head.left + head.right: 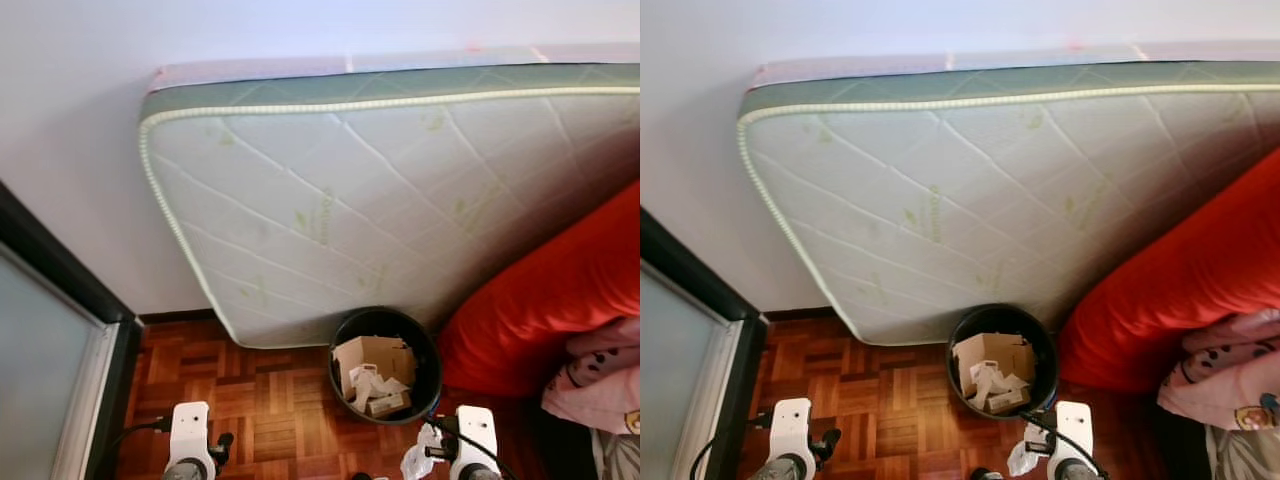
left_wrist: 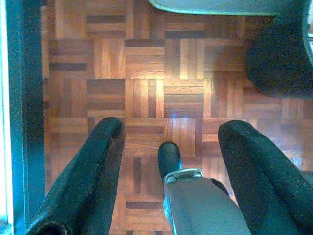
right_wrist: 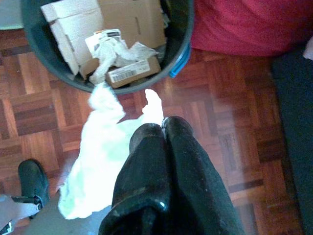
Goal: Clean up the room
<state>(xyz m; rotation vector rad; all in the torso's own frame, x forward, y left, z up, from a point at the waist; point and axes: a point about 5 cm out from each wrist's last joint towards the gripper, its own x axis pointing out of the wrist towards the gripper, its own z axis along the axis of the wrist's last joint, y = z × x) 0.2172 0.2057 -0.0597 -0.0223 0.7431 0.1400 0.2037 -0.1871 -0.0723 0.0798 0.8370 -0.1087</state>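
Closest to me, my right hand (image 3: 164,128) has its two black fingers pressed together, pinching a crumpled white plastic wrapper (image 3: 105,147) that hangs off to the side just above the parquet floor (image 1: 260,400). It's sitting just short of the black trash bin (image 1: 425,350), not over the rim as far as I can tell. My left hand (image 2: 168,147) hangs on the other side with its fingers spread wide and nothing between them, just wood floor underneath, and I can see one of the robot's feet (image 2: 169,156) poking out below it.

The bin is already loaded with a cardboard box (image 1: 372,358), some crumpled paper and a labelled carton. Right behind it a quilted white mattress (image 1: 380,200) leans up against the wall (image 1: 70,120), tilted, its bottom edge touching the floor just behind the bin. To the right there's a big red cushion (image 1: 560,290) with pink fabric (image 1: 600,380) piled beside it. Over on the left is a dark-framed glass door (image 1: 50,360)
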